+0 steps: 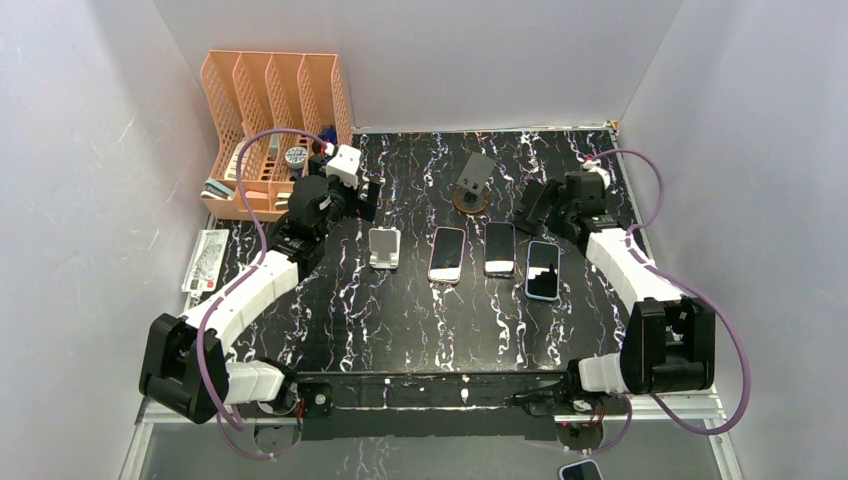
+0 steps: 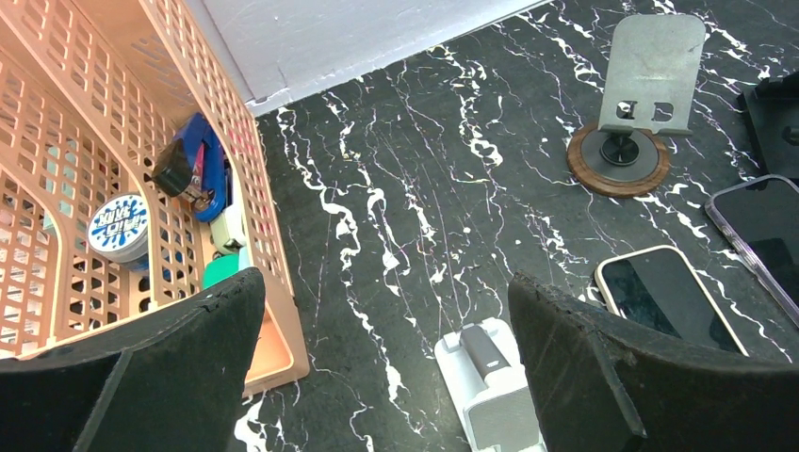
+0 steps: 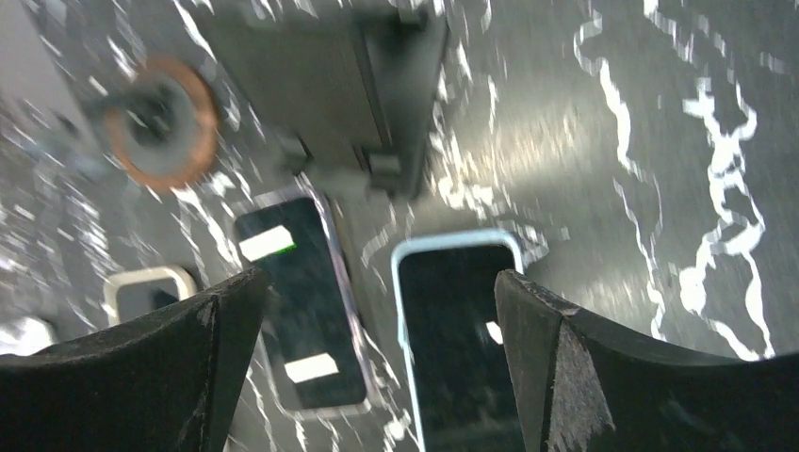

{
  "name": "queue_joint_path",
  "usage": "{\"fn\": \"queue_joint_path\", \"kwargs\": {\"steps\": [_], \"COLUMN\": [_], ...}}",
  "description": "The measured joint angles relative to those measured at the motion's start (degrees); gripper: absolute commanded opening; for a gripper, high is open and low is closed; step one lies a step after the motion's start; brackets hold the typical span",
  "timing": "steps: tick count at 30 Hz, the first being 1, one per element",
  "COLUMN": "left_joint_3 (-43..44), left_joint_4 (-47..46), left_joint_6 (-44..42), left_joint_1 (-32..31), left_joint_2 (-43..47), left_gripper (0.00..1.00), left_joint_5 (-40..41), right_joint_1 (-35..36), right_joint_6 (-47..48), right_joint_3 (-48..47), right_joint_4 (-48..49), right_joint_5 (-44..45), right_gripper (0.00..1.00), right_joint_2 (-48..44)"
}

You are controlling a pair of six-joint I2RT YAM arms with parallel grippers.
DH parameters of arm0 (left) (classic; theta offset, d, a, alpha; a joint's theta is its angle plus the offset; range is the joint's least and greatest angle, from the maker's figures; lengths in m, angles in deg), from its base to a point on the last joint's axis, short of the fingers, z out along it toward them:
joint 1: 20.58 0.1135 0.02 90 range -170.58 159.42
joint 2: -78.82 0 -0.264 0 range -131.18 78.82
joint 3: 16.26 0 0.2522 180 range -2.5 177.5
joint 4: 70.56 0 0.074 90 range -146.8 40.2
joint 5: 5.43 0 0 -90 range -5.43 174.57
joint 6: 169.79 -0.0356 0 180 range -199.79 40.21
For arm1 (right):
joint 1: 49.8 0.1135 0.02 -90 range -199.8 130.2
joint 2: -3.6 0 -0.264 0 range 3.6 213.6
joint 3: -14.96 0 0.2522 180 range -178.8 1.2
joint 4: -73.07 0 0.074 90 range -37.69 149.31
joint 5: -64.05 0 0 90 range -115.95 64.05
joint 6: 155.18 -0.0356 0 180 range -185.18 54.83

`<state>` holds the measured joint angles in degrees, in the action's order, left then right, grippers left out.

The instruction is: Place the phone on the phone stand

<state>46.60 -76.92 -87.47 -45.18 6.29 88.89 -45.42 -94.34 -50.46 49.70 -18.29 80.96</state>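
The right gripper (image 3: 377,287) hung wide open, empty, near the phone (image 3: 460,348) lying flat toward the table's (image 1: 400,320) right edge. The metal stand (image 1: 474,182) stood apart behind. The left gripper (image 2: 386,292) gaped empty too.

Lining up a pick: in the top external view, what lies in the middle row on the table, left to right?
white phone stand → white-edged phone → dark phone → blue-edged phone
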Motion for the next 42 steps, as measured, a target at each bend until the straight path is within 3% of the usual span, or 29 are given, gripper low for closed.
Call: {"fn": "queue_joint_path", "kwargs": {"steps": [4,10,27,42], "left_joint_3": [0.0,0.0,0.0,0.0], "left_joint_4": [0.0,0.0,0.6,0.6], "left_joint_6": [0.1,0.2,-0.2,-0.2], "left_joint_1": [0.0,0.0,0.0,0.0], "left_joint_2": [0.0,0.0,0.9,0.9], "left_gripper": [0.98,0.98,0.98,0.98], "left_joint_5": [-0.3,-0.5,0.1,0.2], "right_joint_1": [5.8,7.1,7.2,7.3], "right_joint_6": [2.9,5.8,8.6,8.4], "right_joint_3": [-1.4,-2.7,-0.9,0.1], "right_joint_4": [-11.2,-16.4,-10.7,-9.2], "right_joint_5": [5.9,12.1,9.3,10.7], "right_gripper": [0.99,0.99,0.99,0.99], "right_joint_2": [0.0,2.1,12.6,15.4]}}
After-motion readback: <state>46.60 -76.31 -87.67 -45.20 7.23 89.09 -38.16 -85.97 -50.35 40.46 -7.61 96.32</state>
